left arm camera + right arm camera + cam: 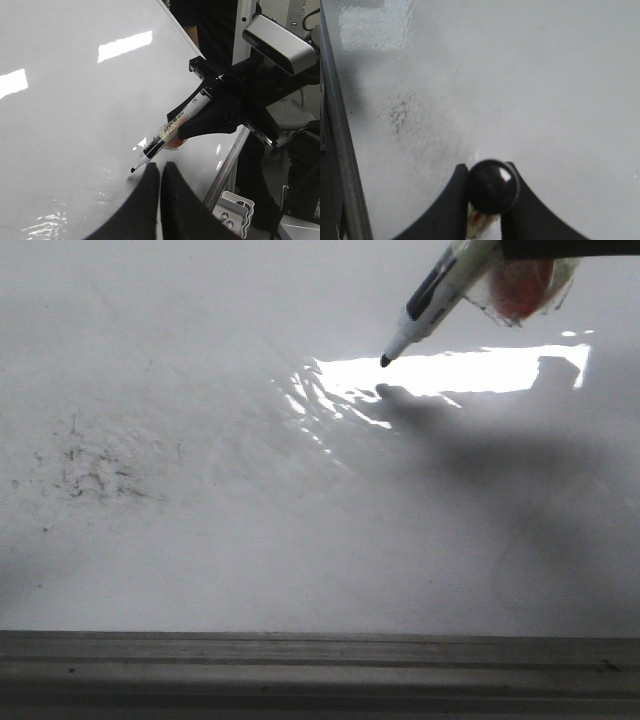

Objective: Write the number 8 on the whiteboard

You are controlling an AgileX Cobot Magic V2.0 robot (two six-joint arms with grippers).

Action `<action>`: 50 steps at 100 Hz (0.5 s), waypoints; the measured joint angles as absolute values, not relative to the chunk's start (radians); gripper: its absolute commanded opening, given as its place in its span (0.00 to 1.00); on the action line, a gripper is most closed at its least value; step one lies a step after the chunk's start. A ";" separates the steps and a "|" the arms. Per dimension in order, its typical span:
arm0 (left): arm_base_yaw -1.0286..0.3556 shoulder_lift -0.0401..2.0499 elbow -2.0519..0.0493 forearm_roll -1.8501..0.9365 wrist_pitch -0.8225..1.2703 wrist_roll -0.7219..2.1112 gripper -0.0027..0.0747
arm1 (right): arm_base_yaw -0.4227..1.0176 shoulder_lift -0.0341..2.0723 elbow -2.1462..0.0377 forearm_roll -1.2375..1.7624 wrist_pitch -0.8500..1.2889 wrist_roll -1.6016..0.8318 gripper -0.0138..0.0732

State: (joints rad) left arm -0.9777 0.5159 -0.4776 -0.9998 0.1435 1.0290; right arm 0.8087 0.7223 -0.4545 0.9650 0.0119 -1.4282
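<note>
My right gripper (487, 207) is clamped on a marker (432, 294), tilted so its black tip points down at the whiteboard (300, 560), just above the shiny wrinkled patch (330, 400), ready to start a stroke. My left gripper (160, 175) rests with its jaws together, held aside. No number 8 is written yet; only grey smudge specks (90, 470) lie well away from the patch.
</note>
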 measured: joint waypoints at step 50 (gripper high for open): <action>-0.978 0.516 -0.478 -1.000 0.146 1.031 0.01 | 0.809 0.722 -0.454 0.965 -0.037 -1.428 0.11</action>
State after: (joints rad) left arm -0.9777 0.5159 -0.4776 -0.9998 0.1459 1.0306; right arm 0.8087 0.7223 -0.4545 0.9650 -0.0374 -1.4282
